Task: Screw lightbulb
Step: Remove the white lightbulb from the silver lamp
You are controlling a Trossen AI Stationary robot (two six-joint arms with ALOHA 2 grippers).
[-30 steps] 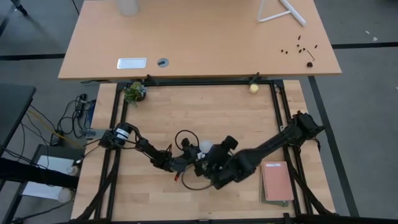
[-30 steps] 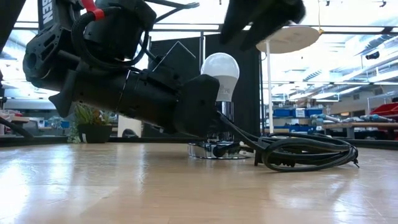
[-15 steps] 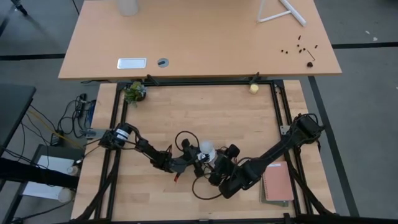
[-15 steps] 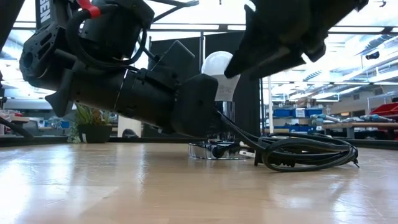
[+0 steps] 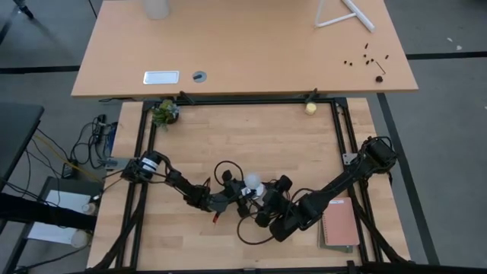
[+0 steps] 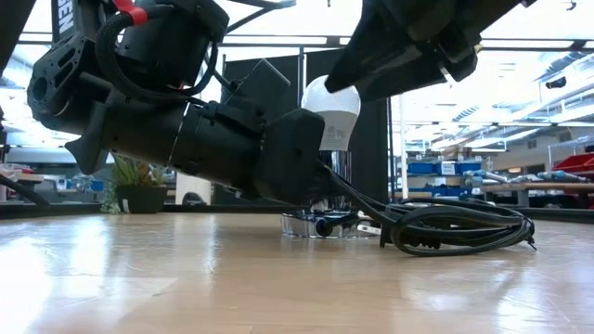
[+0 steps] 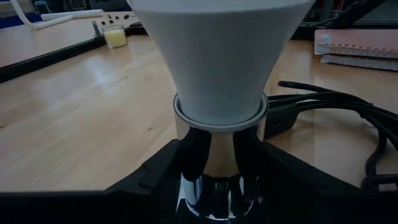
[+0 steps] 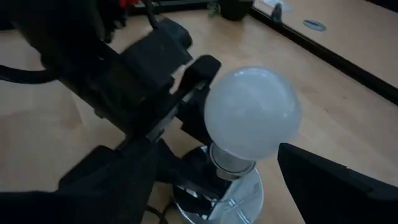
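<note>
The bulb (image 8: 252, 112) stands upright in the socket (image 8: 217, 186) mid-surface. My left hand (image 7: 221, 180) clamps the socket stem; my right hand (image 8: 214, 180) straddles the bulb, fingers apart. Best practice, I judge: grip the globe lightly, twist on axis, keep the socket braced.

The left arm reaches in low from the left side, bent in a zigzag, almost flat over the bench. Its tool, the left tool (image 5: 237, 193), sits near the middle with its 2 dark fingers (image 7: 163, 175) a little apart, 1 on each side of a shiny stem.

The right arm comes from the right side and slopes down toward the middle. Its tool, the right tool (image 5: 268, 199), hangs just beside the left one. Its 2 fingers (image 8: 336, 177) are spread wide and touch nothing.
</note>
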